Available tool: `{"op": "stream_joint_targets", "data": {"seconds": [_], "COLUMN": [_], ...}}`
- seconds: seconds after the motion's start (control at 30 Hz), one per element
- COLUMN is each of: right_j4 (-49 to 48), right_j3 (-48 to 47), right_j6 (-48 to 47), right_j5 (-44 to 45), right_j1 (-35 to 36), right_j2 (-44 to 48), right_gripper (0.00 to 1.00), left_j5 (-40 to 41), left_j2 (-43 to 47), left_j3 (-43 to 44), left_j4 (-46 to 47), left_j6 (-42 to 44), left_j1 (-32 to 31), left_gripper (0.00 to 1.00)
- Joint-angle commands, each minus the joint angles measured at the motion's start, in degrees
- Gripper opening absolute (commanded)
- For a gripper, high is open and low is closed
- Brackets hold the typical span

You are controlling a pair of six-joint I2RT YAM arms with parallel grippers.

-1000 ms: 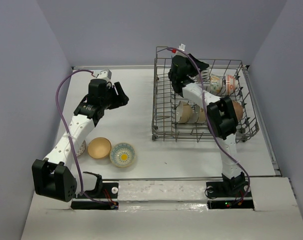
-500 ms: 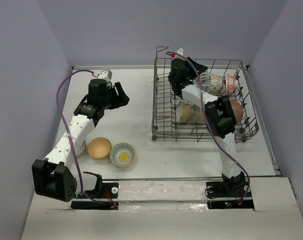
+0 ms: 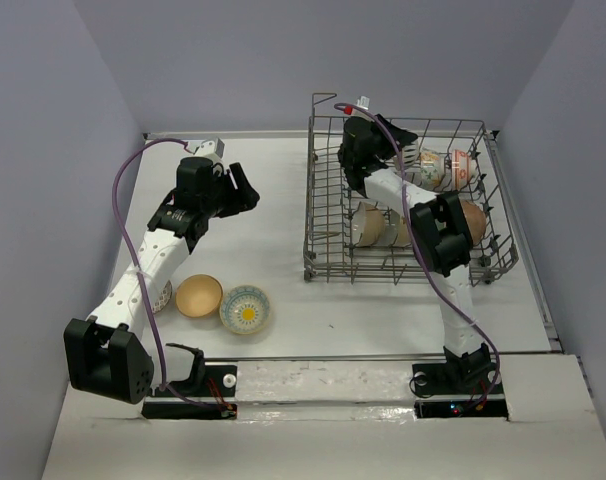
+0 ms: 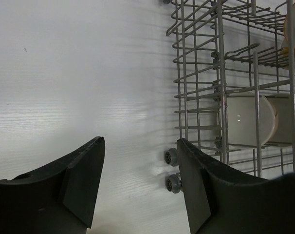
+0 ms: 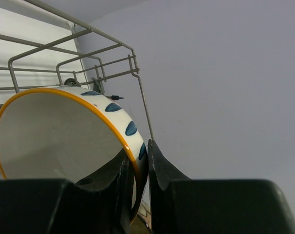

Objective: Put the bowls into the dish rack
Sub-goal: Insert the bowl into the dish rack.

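Overhead view, two close wrist views — shared dish rack [image 3: 321,200]

Loose bowls [image 3: 245,309] lie front-left of the dish rack [image 3: 323,200] on the table [image 3: 273,190]

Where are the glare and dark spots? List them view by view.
Top external: even light, sharp, faint shadows by the dish rack. Left wrist: table glares white, left gripper dark. Right wrist: right gripper near-black, gripped bowl sharp, its inside shaded.
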State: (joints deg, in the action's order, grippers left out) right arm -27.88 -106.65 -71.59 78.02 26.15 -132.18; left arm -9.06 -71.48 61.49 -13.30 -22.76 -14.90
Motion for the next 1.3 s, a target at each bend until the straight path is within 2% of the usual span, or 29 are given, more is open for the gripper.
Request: {"op": "stream_joint_targets", "data": {"seconds": [0.0, 1.27], "right_j4": [-2.3, -2.1], "right_j3": [-0.8, -0.3], "right_j6": [0.1, -0.1], "right_j5": [0.0, 0.5], "right_j1": [-0.5, -2.1], "right_j2": [-1.0, -0.5], "right_gripper": [0.01, 0.01], "left_j5": [-1.0, -2.0], "left_j2": [-0.1, -0.3], "left_j3": [-0.5, -0.6], "left_j4": [2.1, 2.3], "left_j6": [0.3, 0.3], "left_j1": [0.3, 0.3], "left_gripper": [0.7, 0.7]}}
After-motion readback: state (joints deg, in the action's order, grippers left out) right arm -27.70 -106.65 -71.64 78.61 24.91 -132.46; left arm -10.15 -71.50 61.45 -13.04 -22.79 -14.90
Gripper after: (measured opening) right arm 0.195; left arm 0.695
